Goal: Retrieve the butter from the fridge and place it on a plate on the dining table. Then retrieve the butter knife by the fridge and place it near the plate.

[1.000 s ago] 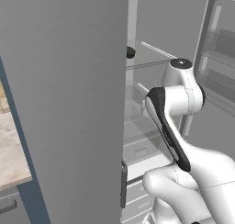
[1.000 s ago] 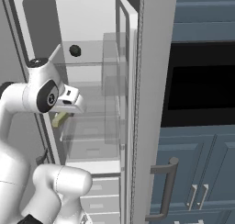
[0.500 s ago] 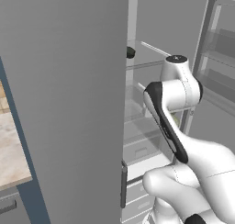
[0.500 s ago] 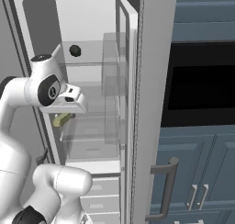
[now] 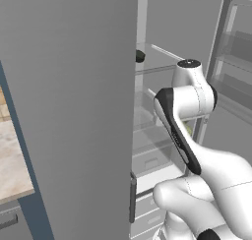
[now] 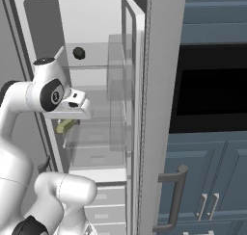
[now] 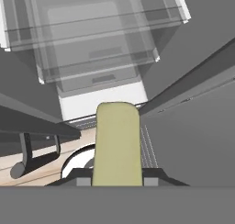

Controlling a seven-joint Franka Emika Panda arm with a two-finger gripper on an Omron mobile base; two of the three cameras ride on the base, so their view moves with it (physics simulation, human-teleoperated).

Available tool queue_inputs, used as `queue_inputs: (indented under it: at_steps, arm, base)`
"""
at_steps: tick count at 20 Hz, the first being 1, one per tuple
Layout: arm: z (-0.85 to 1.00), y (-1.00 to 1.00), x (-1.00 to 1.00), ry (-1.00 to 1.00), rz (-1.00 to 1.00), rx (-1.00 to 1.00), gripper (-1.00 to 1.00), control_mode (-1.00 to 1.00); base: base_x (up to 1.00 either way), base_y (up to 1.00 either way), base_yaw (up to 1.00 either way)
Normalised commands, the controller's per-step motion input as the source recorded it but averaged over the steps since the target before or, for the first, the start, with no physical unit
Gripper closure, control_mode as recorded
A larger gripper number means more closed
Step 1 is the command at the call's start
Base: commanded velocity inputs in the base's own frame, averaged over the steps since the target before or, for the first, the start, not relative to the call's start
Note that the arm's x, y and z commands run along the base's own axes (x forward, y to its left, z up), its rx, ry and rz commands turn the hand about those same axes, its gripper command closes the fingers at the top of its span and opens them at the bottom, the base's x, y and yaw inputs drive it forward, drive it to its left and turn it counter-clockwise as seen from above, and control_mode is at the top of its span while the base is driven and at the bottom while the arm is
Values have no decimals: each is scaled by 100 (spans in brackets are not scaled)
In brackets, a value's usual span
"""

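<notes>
The butter (image 7: 117,145), a pale yellow-green stick, is clamped between my gripper's (image 7: 117,179) fingers and points away from the hand. In the right base view the butter (image 6: 66,126) hangs below the hand, with the gripper (image 6: 68,123) shut on it, just in front of the open fridge (image 6: 96,84) at middle-shelf height. The hand view looks down on the fridge's clear drawers (image 7: 96,39). The plate, the dining table and the butter knife are out of view.
The fridge's left door (image 5: 74,111) stands open close beside the arm, and the right door (image 6: 144,109) with its shelves is open too. A small dark round object (image 6: 78,52) sits on an upper shelf. A black oven (image 6: 212,94) and dark blue cabinets (image 6: 207,181) lie to the right.
The arm's upper joint has risen a little. The hand and the held butter are nearly where they were.
</notes>
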Motion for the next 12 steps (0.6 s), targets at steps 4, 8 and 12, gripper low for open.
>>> queue_inputs:
  at_steps: [4,8,12]
  arm:
    - [-2,0,-7,0,0,0,100,100]
    - [0,0,0,0,0,0,100,100]
    - [0,0,0,0,0,0,100,100]
  base:
    - [-8,0,0]
    - [-55,1,-1]
    - [-76,11,-13]
